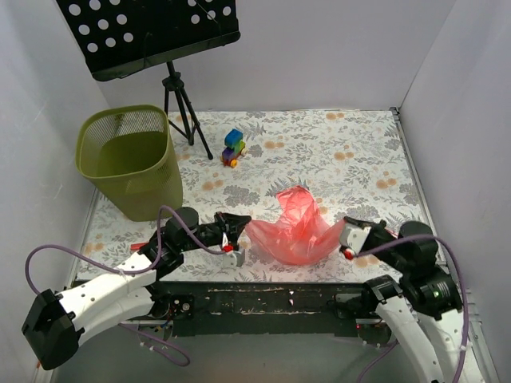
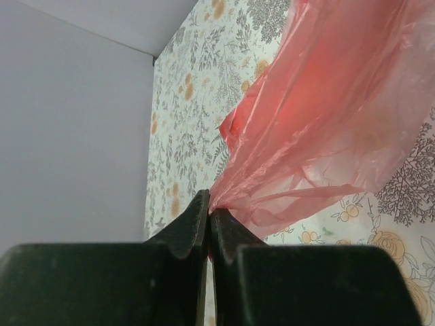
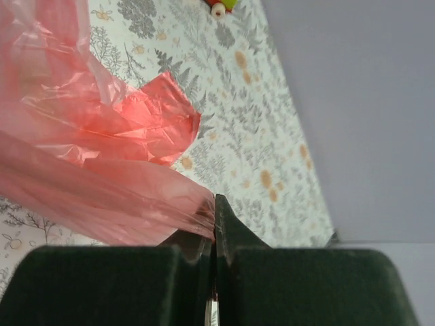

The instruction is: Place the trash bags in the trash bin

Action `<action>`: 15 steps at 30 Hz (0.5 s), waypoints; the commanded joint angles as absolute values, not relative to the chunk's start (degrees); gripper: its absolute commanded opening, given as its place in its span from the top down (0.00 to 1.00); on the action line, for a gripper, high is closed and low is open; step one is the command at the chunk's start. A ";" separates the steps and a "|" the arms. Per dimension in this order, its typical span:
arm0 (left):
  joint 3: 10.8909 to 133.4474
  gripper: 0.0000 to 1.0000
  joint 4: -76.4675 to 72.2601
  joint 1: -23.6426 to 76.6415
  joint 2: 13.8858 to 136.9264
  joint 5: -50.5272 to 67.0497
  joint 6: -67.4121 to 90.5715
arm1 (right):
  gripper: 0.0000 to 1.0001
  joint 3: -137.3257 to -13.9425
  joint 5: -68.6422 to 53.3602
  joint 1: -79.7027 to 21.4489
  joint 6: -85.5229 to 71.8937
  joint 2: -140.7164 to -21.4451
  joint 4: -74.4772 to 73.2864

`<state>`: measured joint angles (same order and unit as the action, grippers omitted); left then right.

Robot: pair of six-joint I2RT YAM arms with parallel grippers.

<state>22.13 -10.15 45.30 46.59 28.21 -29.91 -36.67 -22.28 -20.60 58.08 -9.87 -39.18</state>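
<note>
Trash bin [image 1: 150,190] sits at ten o'clock, close to the left wall, with the music stand's tripod [image 1: 182,104] just behind it, so there's little room to swing there. My left gripper [image 2: 209,208] is clamped shut on one corner of the trash bag [image 1: 295,227], which sags onto the desk [image 1: 359,159] at centre. My right gripper [image 3: 215,202] is pinched tight on the opposite edge. The film is thin: if I spread the arms it could tear or slip free, and the slack could snag the bin's rim. There's open desk from twelve to two o'clock, apart from the toy train [image 1: 232,148].
</note>
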 commanded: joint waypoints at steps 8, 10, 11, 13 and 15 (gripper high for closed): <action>56.37 1.00 14.55 43.08 76.85 -5.80 24.92 | 0.99 -49.56 6.76 -20.04 18.83 -49.79 -25.06; 67.54 1.00 21.07 40.70 86.17 -3.01 32.58 | 0.99 -54.29 7.21 -19.78 17.76 -58.93 -23.47; 73.24 1.00 23.01 40.17 90.14 -2.90 34.35 | 0.99 -58.32 7.29 -19.51 18.36 -64.19 -23.21; 85.10 1.00 25.83 39.90 99.18 -4.30 33.93 | 0.99 -66.58 9.83 -18.03 19.33 -73.61 -19.97; 98.19 1.00 25.58 39.64 105.87 -6.05 30.00 | 0.99 -78.69 10.11 -14.52 20.82 -81.52 -16.97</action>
